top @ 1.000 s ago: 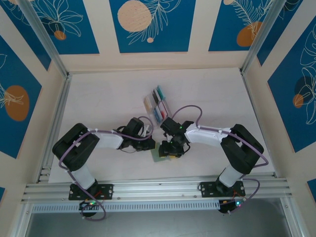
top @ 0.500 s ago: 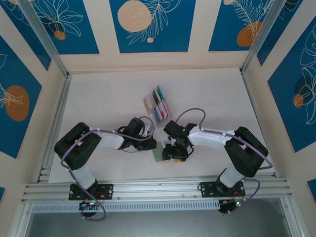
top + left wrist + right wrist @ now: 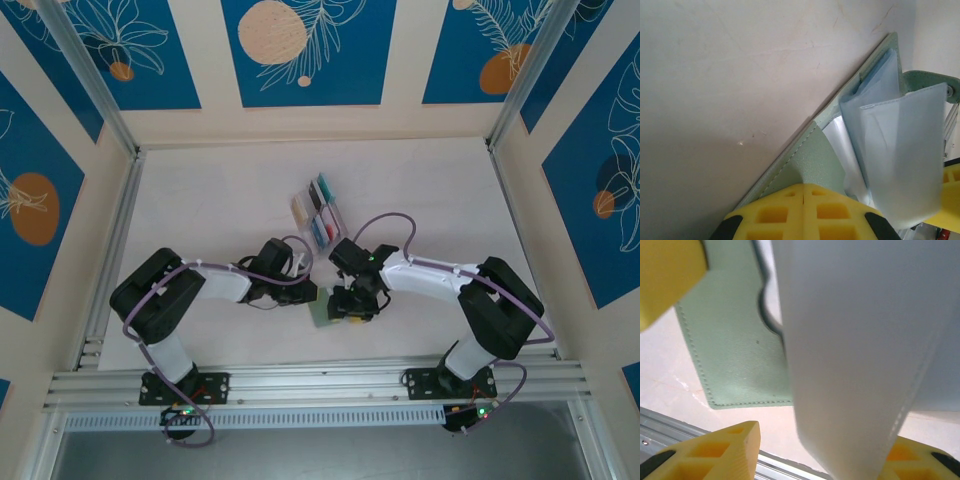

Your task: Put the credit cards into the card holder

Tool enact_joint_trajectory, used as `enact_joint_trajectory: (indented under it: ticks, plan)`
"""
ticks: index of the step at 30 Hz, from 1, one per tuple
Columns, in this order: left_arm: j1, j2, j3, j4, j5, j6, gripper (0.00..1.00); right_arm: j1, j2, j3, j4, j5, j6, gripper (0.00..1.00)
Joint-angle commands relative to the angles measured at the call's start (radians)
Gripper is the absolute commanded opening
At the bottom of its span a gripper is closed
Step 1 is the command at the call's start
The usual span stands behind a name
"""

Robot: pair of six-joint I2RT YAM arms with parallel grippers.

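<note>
The card holder (image 3: 320, 314) lies open on the table between both grippers, showing a sage green cover (image 3: 815, 160) and pale blue pocket leaves (image 3: 900, 150). My left gripper (image 3: 805, 197) is shut on the edge of the green cover, its yellow fingers (image 3: 775, 212) pressed together. My right gripper (image 3: 815, 460) is open, and a pale pocket leaf (image 3: 855, 340) stands up between its spread yellow fingers (image 3: 715, 450). The credit cards (image 3: 320, 205), in teal, blue, red and pink, stand in a clear rack further back on the table.
The clear slotted rack (image 3: 303, 206) sits just behind the right gripper (image 3: 350, 303). An aluminium rail (image 3: 320, 378) runs along the near table edge, close to the holder. Bare table lies left, right and behind.
The right gripper moved slightly right and toward the near edge, then came back a little. The left gripper keeps its hold, and more of the holder shows between them.
</note>
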Motion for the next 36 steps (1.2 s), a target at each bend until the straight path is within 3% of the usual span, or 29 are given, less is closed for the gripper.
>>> enact_joint_trajectory:
  ticks: [1,8,17,32,36]
  plan:
    - [-0.034,0.124,-0.052,-0.071,-0.119,0.000,0.00,0.001,-0.013,0.038,-0.070,0.030,-0.024,0.46]
    - [-0.033,0.126,-0.048,-0.065,-0.113,-0.004,0.00,0.001,-0.007,0.073,-0.049,0.029,-0.061,0.47]
    - [-0.027,0.092,-0.013,-0.078,-0.085,-0.022,0.00,0.003,0.077,0.081,0.148,-0.093,-0.070,0.51]
    - [0.151,-0.062,-0.012,-0.038,0.094,-0.083,0.00,-0.001,0.149,0.022,0.294,-0.128,-0.044,0.61]
    - [0.197,-0.150,-0.009,-0.111,0.096,-0.061,0.00,-0.003,0.159,0.019,0.316,-0.135,-0.038,0.61]
